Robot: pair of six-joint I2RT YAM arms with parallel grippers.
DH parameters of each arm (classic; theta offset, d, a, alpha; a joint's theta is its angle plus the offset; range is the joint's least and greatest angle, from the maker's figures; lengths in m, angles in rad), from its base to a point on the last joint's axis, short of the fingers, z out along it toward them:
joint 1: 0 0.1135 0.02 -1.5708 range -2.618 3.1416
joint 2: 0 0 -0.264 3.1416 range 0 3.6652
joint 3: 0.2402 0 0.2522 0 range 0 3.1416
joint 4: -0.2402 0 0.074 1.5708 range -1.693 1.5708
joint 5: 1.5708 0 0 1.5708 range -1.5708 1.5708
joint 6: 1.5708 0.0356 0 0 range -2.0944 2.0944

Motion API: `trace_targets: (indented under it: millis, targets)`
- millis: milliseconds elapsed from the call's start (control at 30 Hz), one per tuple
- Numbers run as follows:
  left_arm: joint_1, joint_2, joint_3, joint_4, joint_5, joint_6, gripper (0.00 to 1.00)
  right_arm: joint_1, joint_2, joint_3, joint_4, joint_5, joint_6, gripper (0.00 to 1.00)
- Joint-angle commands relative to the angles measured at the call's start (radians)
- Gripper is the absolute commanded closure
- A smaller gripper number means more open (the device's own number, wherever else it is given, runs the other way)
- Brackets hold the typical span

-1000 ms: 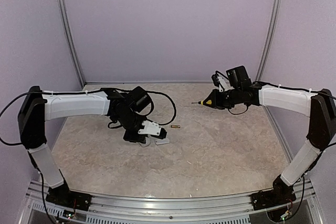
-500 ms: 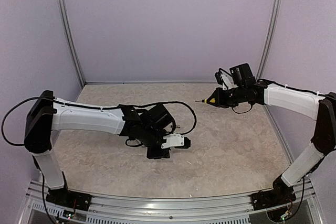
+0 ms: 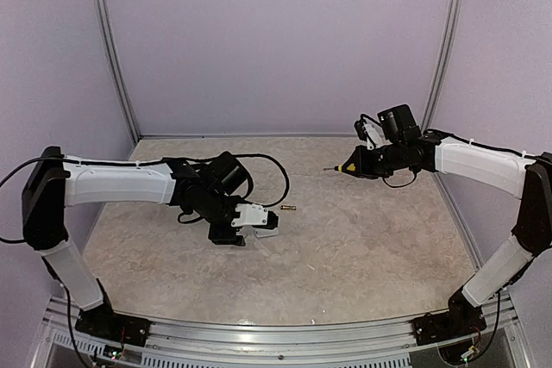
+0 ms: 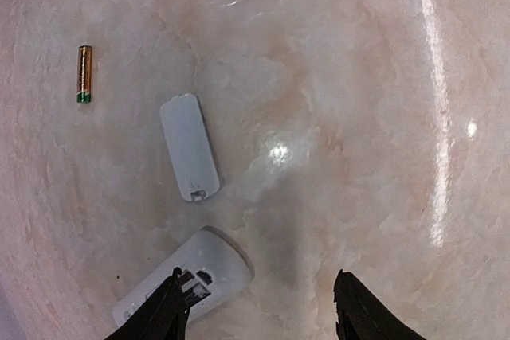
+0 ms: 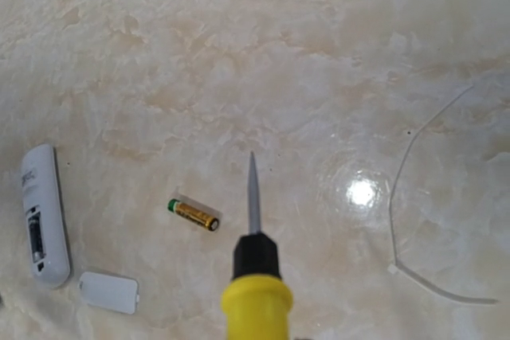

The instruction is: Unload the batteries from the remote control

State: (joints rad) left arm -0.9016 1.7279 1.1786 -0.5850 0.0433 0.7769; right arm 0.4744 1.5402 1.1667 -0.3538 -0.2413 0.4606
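Note:
The white remote control (image 4: pixel 199 272) lies on the table with its open compartment up. It also shows in the right wrist view (image 5: pixel 44 212). A brassy-gold battery (image 4: pixel 84 74) lies loose on the table, also seen in the right wrist view (image 5: pixel 194 215) and the top view (image 3: pixel 288 208). No dark battery shows loose. My left gripper (image 4: pixel 259 312) is open and empty just above the remote's end, its left finger (image 4: pixel 163 316) over the compartment. My right gripper (image 3: pixel 369 161) is shut on the yellow-handled screwdriver (image 5: pixel 255 276), held in the air at the right.
The small white cover piece (image 4: pixel 189 147) lies between the remote and the gold battery; it also shows in the right wrist view (image 5: pixel 109 291). A thin clear zip tie (image 5: pixel 406 220) lies on the table to the right. Purple walls enclose the table.
My left arm swung right towards the table's middle, then came back left and now hovers over the remote. The right arm with the screwdriver shifted slightly, then held still.

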Motion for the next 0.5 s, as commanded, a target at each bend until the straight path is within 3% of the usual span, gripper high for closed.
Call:
trace_targets:
  millis: [0,167,467]
  targets:
    - [0.079,-0.050,-0.008,-0.098,-0.065,0.292,0.39,-0.009,-0.025,0.009,-0.004,0.008,-0.005,1.00]
    - [0.147,0.056,0.074,-0.239,-0.139,0.447,0.41,-0.010,-0.035,0.004,-0.006,0.014,-0.009,1.00]
    - [0.180,0.157,0.148,-0.191,-0.178,0.541,0.39,-0.009,-0.046,-0.051,0.034,-0.014,0.003,1.00]
